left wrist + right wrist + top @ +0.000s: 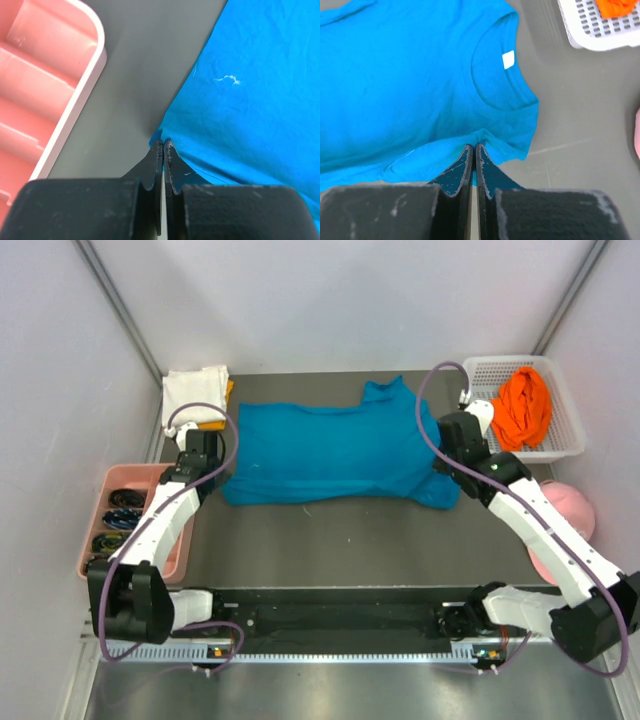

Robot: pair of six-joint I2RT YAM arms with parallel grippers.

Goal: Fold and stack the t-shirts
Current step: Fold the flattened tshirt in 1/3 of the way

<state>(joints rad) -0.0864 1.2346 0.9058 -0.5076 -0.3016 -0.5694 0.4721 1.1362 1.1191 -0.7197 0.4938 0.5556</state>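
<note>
A teal-blue t-shirt (330,450) is held up over the grey table between my grippers, collar toward the right. My left gripper (215,475) is shut on its left edge; in the left wrist view the fingertips (163,144) pinch a small peak of the blue cloth (250,100). At the shirt's right end my right gripper (447,472) is also shut on it, gripping a fold (474,146) just below the collar (500,75). A folded white t-shirt (195,390) rests on a yellow-orange one (215,423) at the back left. The bright orange t-shirt (525,405) sits crumpled in a basket.
The white plastic basket (570,425) stands at the back right, and its corner (600,30) shows in the right wrist view. A pink cap (570,510) lies by the right arm. A pink compartment tray (120,475) (50,75) sits left of the left arm, close to the gripper.
</note>
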